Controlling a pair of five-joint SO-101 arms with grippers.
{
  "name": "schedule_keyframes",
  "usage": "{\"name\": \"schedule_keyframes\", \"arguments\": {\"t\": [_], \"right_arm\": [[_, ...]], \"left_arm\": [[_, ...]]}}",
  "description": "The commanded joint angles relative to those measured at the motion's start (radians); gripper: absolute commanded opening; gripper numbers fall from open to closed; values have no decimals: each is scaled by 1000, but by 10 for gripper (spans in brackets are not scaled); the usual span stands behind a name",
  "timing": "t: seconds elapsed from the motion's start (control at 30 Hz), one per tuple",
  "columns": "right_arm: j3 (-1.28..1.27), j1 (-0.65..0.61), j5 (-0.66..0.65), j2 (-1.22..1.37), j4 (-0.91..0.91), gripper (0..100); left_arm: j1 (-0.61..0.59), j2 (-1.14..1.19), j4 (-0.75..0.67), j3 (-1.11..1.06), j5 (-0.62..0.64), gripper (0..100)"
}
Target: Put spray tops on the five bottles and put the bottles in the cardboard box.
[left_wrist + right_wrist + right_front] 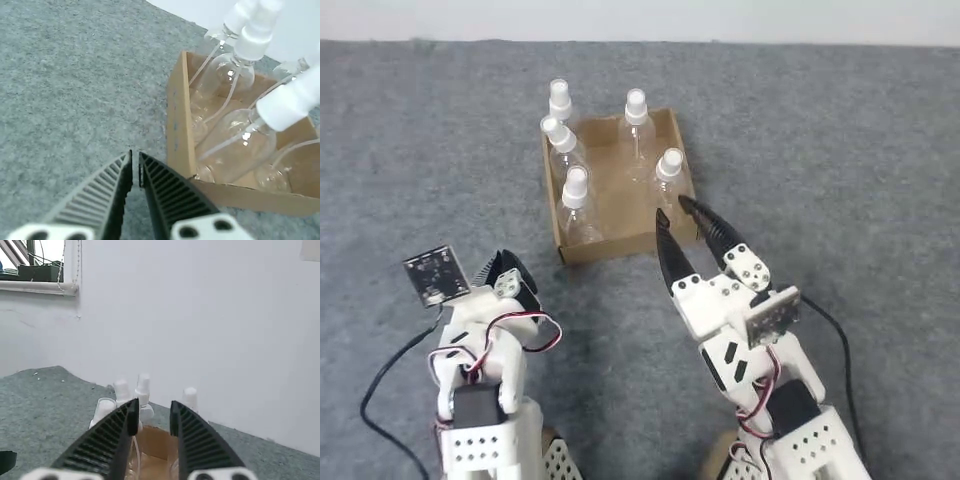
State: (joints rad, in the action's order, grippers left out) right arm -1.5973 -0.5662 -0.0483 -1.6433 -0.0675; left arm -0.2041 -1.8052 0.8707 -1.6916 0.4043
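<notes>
Five capped bottles [576, 200] fill the cardboard box [620, 245], upper centre. With the job seemingly done, the left gripper [135, 165] rests pinched and empty, the right gripper [672, 212] narrowly parted.

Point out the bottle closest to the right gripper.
The bottle by the box's right wall, just beyond the right gripper; the other four stand farther away.

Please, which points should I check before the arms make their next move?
1. All five bottles carry spray tops: ok.
2. All bottles inside the cardboard box: four ok, rear left one cannot tell.
3. The left gripper is empty: ok, shut.
4. The right gripper is empty: ok, open.
5. Its tips clear of the box corner: cannot tell.
</notes>
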Motion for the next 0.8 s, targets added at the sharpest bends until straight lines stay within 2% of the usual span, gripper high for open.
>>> {"name": "schedule_keyframes", "arguments": {"t": [0.0,0.27,0.57,0.77], "right_arm": [[78,41,-29,-36,-91,34],[110,64,-31,-42,-211,34],[109,197,-31,-44,-315,34],[109,225,-31,-45,-398,34]], "left_arm": [[6,-18,3,7,-9,12],[6,-18,3,7,-9,12],[5,-18,3,7,-9,12],[3,-18,3,7,-9,12]]}}
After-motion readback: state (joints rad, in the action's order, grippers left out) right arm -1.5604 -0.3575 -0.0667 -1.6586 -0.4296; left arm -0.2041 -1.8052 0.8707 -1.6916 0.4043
